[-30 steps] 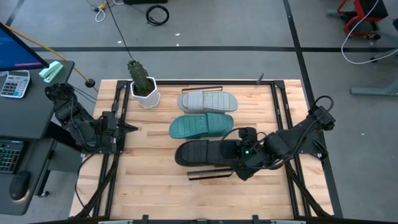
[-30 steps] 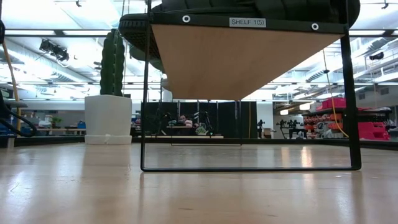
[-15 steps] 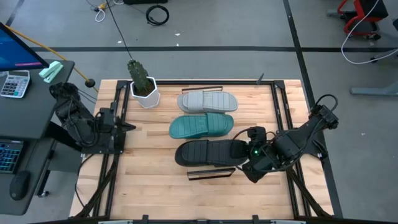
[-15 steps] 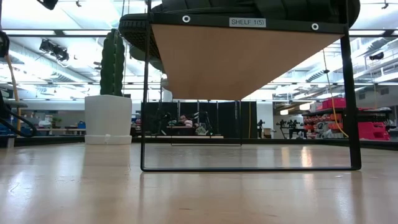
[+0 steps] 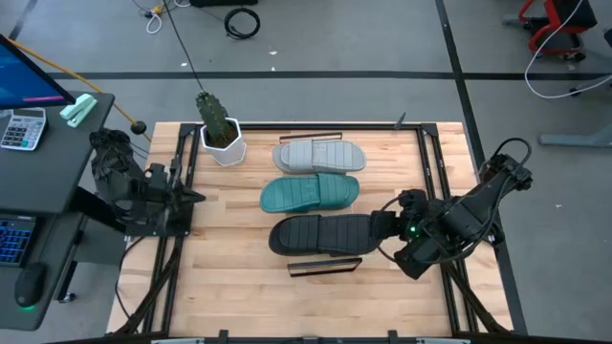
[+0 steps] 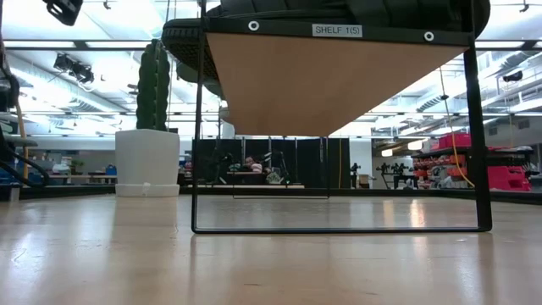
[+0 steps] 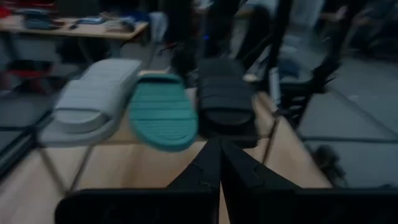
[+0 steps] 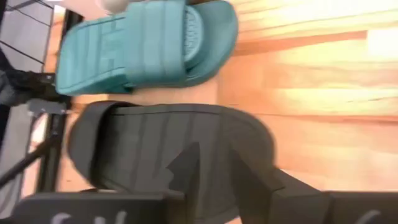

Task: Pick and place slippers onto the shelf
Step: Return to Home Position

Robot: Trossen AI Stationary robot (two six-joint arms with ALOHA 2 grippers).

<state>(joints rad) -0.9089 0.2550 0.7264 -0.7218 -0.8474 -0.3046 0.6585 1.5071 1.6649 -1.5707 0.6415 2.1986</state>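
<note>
1. Shelf [image 6: 330,76]: a light-wood board raised on thin dark end rails, mid-table. The low view shows its underside w/ open space beneath, so whatever lies on it sits off the tabletop.
2. All 3 slippers lie on it side by side, long axes running 9–3. The grey slipper [image 5: 318,155] is at 12, the teal slipper [image 5: 311,193] in the middle, the black slipper [image 5: 320,233] at 6. They're packed close, prob. so 3 fit across the board.
3. Right gripper [image 5: 381,225]: at 3 o'clock of the black slipper, by its end. Its fingers are a little apart w/ nothing between them. In the wrist view the slipper lies beyond the gap, not pinched.
4. Left gripper [image 5: 194,197]: at the table's 9 o'clock edge, pointing toward 3. Fingers are pressed together and empty, clear of the work.
5. Cactus pot [image 5: 222,145]: approx. 11 o'clock on the table, near the grey slipper's 9 o'clock end, not touching.
6. Judgement: placing looks done and only parking the arms is left. The right arm needs to back off toward 3 w/o snagging the black slipper.
</note>
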